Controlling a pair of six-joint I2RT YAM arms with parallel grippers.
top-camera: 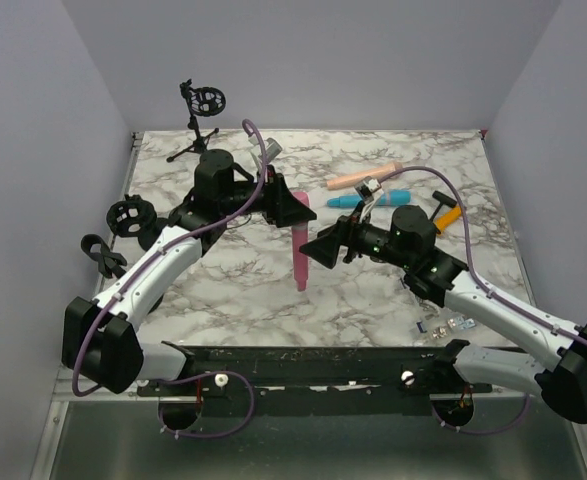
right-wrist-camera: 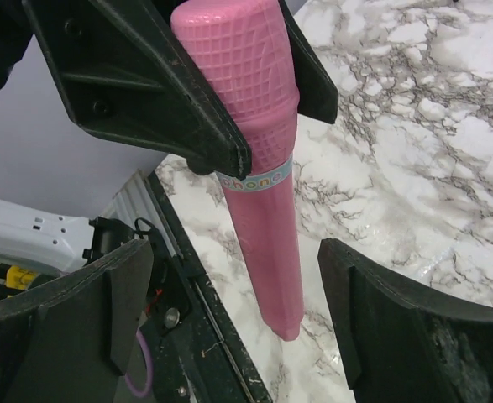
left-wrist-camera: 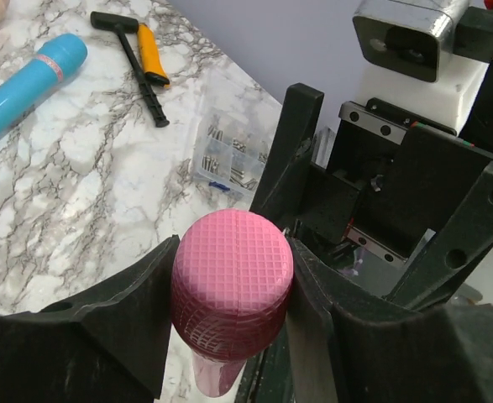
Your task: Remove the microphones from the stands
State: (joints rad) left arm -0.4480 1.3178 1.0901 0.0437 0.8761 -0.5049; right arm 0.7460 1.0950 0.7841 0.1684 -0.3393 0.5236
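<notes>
A pink microphone (top-camera: 300, 255) is held roughly level over the middle of the marble table, its tip well above the surface. My left gripper (top-camera: 295, 212) is shut on its gridded head (left-wrist-camera: 232, 281), one finger on each side. My right gripper (top-camera: 323, 247) faces it from the right and is open. Its pads (right-wrist-camera: 359, 311) straddle the lower handle (right-wrist-camera: 267, 243) with a gap on both sides, touching nothing. A black tripod stand (top-camera: 201, 110) stands at the back left corner, away from both grippers, and its round holder looks empty.
A blue microphone (top-camera: 373, 197), a peach one (top-camera: 363, 177), a black-handled hammer and an orange tool lie at the back right. A clear box of screws (left-wrist-camera: 229, 159) sits near the front right edge. Black holders (top-camera: 128, 215) rest at the left edge.
</notes>
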